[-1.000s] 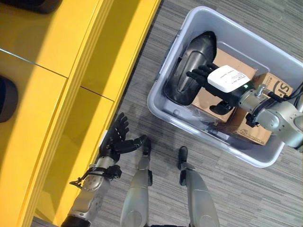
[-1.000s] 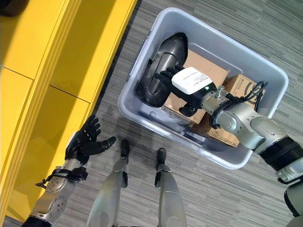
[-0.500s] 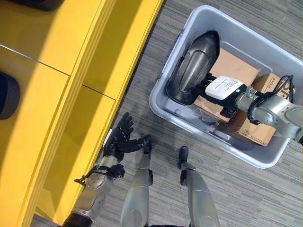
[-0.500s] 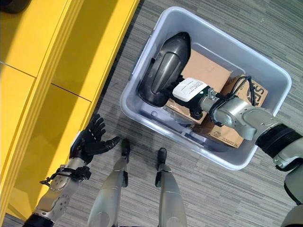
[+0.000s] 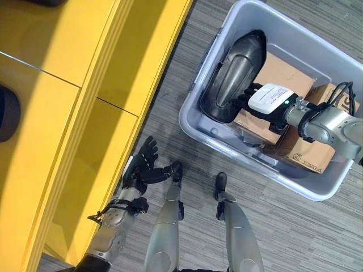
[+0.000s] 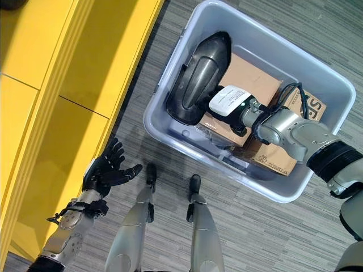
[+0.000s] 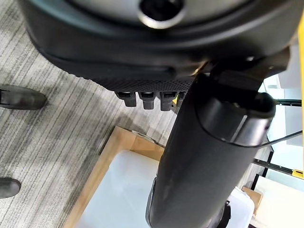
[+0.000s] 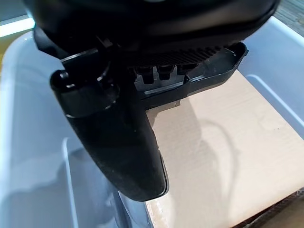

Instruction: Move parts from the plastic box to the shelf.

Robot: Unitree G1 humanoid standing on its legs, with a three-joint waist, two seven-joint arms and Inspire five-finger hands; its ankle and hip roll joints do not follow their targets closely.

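- The right hand (image 5: 266,101) is down inside the grey plastic box (image 5: 317,190), its white-backed palm over the brown cartons and its dark fingers (image 5: 245,97) reaching against the flank of the big black part; whether they curl round it or only touch it I cannot tell, since the fingertips are hidden behind the part's edge.
- The yellow shelf (image 5: 68,113) lies well apart from the box, across a strip of grey floor, on the side of the robot's left arm.
- The plastic box holds everything yet to be moved; nothing from it is seen on the shelf bays in view, apart from a dark object (image 5: 8,113) cut off at the edge that I cannot identify.
- The black moulded part (image 6: 195,85), a long shell-shaped housing, leans against the box wall nearest the shelf, its long axis running along that wall; it lies just shelf-ward of the right hand, which is much the nearer hand.
- Cardboard cartons (image 6: 249,76) lie flat beside the part, partly under the right arm.
- The left hand (image 6: 105,173) hangs between box and shelf, fingers spread and empty.
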